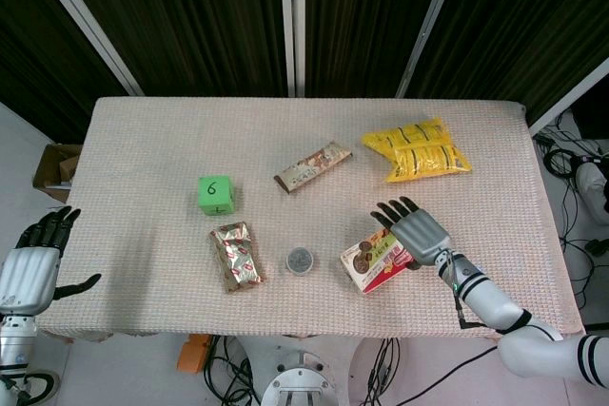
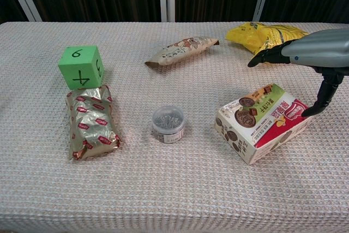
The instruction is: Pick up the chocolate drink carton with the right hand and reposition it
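The chocolate drink carton (image 1: 373, 261) (image 2: 260, 121) lies on its side near the table's front right, printed in white, red and green with chocolate pictures. My right hand (image 1: 415, 229) (image 2: 308, 50) hovers over its right end with the fingers stretched out flat above it. Its thumb (image 2: 323, 97) points down and reaches the carton's right edge. Nothing is gripped. My left hand (image 1: 33, 259) hangs open off the table's left edge, seen only in the head view.
On the left stand a green cube (image 1: 216, 194) (image 2: 82, 67) and a gold snack packet (image 1: 236, 256) (image 2: 91, 120). A small round tin (image 1: 301, 260) (image 2: 168, 123) sits left of the carton. A brown snack bar (image 1: 313, 166) (image 2: 181, 50) and yellow bag (image 1: 417, 149) (image 2: 262, 34) lie behind.
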